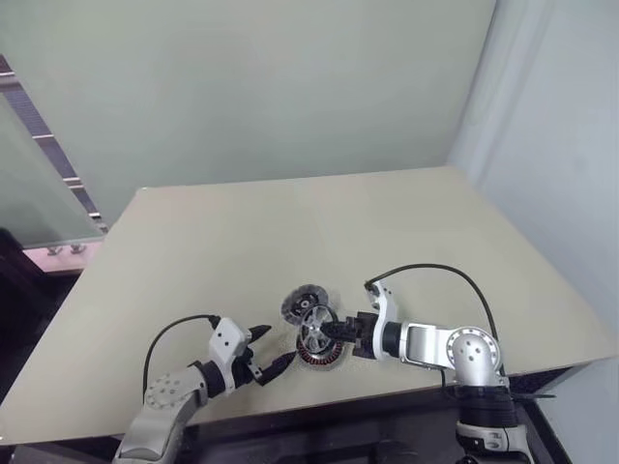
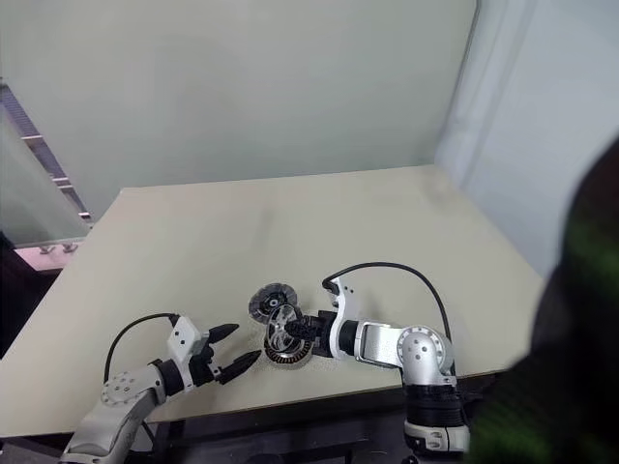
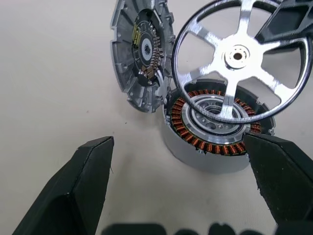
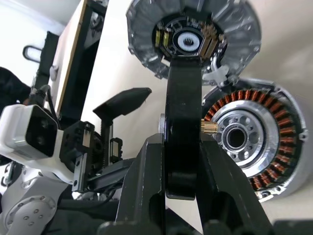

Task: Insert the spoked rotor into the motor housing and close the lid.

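The spoked rotor (image 3: 238, 55), a silver wheel with a dark rim, hangs tilted just above the motor housing (image 3: 210, 159). My right gripper (image 4: 183, 142) is shut on the rotor's rim, seen edge-on. The housing (image 1: 319, 350) is a grey cylinder whose open top shows copper windings around a silver hub. Its lid (image 3: 142, 54), a grey ribbed disc with a dark hub, leans on edge against the housing's far side. My left gripper (image 1: 274, 346) is open just left of the housing, its black fingers (image 3: 73, 196) holding nothing.
The beige table (image 1: 290, 222) stretches far beyond the parts. Its front edge runs just under both arms. A glass partition (image 1: 39, 145) stands off the table's left side.
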You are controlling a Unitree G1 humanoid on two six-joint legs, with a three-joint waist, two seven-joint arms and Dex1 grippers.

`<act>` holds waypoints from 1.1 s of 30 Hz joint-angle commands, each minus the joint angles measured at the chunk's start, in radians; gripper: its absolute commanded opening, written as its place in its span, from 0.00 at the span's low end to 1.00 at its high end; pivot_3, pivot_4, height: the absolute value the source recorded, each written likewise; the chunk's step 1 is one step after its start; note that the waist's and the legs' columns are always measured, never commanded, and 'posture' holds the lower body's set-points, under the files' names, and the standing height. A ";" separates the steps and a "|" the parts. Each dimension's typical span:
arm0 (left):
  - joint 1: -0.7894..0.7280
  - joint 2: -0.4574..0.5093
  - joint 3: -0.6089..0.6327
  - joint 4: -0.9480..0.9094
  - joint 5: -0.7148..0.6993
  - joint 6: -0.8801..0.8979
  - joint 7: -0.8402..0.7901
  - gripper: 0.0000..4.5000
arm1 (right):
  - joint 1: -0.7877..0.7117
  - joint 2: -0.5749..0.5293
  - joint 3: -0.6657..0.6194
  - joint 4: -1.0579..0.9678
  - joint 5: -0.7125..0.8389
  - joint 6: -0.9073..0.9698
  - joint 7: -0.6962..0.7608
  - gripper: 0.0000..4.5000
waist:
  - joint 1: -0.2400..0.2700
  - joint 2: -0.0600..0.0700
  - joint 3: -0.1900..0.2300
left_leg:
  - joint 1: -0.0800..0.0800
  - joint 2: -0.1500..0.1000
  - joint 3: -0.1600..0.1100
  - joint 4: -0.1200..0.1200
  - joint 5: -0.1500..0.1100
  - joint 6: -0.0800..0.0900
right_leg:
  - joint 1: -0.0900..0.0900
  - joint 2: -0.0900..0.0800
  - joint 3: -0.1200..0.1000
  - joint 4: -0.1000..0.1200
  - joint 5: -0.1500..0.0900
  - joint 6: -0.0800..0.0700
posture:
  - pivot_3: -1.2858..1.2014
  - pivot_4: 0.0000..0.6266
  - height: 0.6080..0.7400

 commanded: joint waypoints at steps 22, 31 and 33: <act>0.002 0.003 0.021 -0.028 -0.010 -0.011 0.010 1.00 | -0.006 0.027 0.012 0.071 -0.122 -0.042 0.059 0.09 | 0.000 0.000 0.000 | 0.000 0.000 0.000 0.000 0.000 0.000 | 0.000 0.000 0.000 0.000 0.000 0.000 | 0.52 0.00 1.00; 0.004 0.000 0.020 -0.027 -0.009 -0.015 0.013 1.00 | 0.000 0.020 0.012 0.065 -0.137 -0.013 0.068 0.09 | -0.001 0.000 0.000 | 0.002 0.000 0.000 0.000 0.000 0.000 | 0.002 0.000 0.000 0.001 0.000 0.000 | 0.52 0.00 1.00; 0.003 -0.001 0.019 -0.025 -0.008 -0.015 0.012 1.00 | -0.001 0.020 0.009 0.062 -0.135 -0.006 0.071 0.09 | 0.000 0.000 0.000 | 0.002 0.000 0.000 0.001 0.000 0.000 | 0.002 0.000 0.000 0.001 0.000 0.000 | 0.52 0.00 1.00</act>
